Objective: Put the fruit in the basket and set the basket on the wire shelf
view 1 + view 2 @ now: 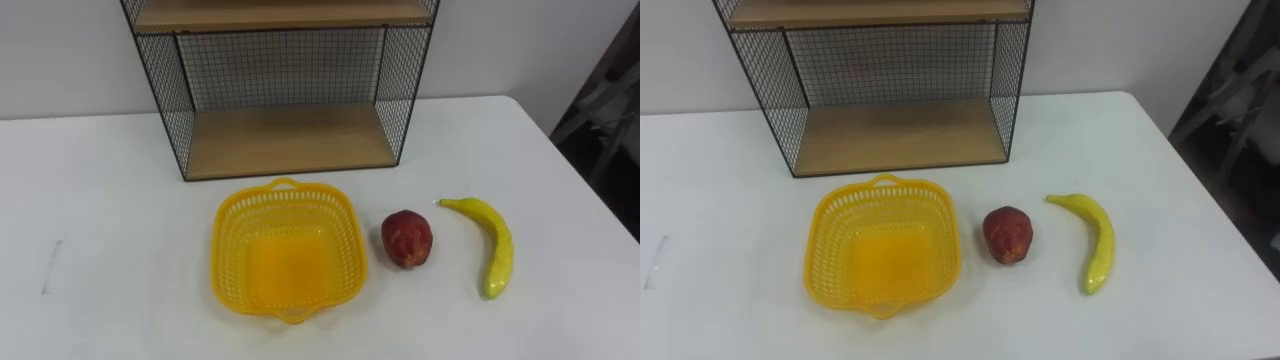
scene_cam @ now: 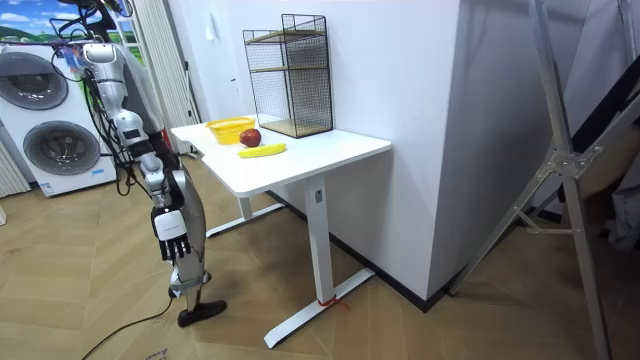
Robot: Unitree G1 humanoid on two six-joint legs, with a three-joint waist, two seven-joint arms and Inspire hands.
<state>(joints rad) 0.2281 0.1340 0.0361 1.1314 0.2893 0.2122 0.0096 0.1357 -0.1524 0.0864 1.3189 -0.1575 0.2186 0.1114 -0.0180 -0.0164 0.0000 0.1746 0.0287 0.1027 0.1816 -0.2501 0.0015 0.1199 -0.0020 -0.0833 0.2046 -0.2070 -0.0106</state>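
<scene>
The yellow plastic basket (image 1: 230, 262), latticed and with a small handle at its near and far rims, sits upright on the white table (image 1: 100, 230). It is just in front of the black wire shelf (image 1: 285, 140). That shelf has wooden boards and stands at the back of the table against the pale wall. Both fruits lie on the table outside the basket. The dark red apple (image 1: 407, 238) is just beside the basket's right rim without touching it. The yellow banana (image 1: 495, 245) is a little further right, apart from the apple, lying lengthwise with its stem end toward the shelf and its curve bowing to the right. A thin dark mark (image 1: 50, 268) shows on the table surface far to the left. In the room view the robot stands upright on the wooden floor at the end of the table on the room view's left, facing the basket and shelf. Its right hand (image 2: 170, 228) hangs low beside its leg, well apart from the fruit. That hand is open. Two white washing machines (image 2: 50, 130) stand behind the robot, and a grey metal stand (image 2: 560, 170) leans at the room view's right.
</scene>
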